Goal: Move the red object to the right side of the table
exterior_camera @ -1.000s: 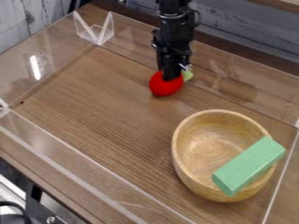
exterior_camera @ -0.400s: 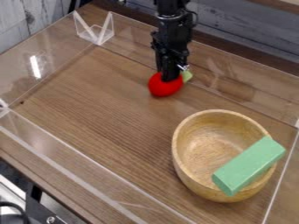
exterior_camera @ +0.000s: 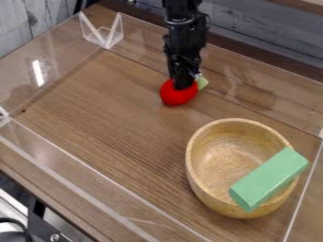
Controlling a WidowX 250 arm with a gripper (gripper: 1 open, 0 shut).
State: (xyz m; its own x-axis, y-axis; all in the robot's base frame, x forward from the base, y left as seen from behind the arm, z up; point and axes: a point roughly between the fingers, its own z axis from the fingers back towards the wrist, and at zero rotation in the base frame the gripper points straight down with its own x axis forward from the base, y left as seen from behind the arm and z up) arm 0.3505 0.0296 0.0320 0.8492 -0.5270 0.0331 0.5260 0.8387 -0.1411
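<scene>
The black tool (exterior_camera: 184, 81) is seen pointing straight down from a black arm entering at top centre. Its jaws are drawn together & clamped on the small rounded red toy fruit (exterior_camera: 178, 92), gripped from above; the fingertips are partly sunk behind the fruit's top, so exact contact pts can't be made out. A bit of green leafy top is visible at the fruit's upper right, just beside the tool.

The red fruit is located approx. mid-width of the brown wood-grain counter (exterior_camera: 101, 104), toward the far side. Whether it rests on the surface or is held just off it can't be told from this view.

Nearer the camera & to the right, well apart from the fruit, a round light wooden bowl (exterior_camera: 217, 163) is seen on the counter. A green rectangular block (exterior_camera: 269, 178) is propped tilted in the bowl, w/ one end over the right rim.

The counter is bordered by low clear acrylic walls (exterior_camera: 38, 71); a small clear acrylic V-shaped piece (exterior_camera: 101, 31) is set at the far left corner.
</scene>
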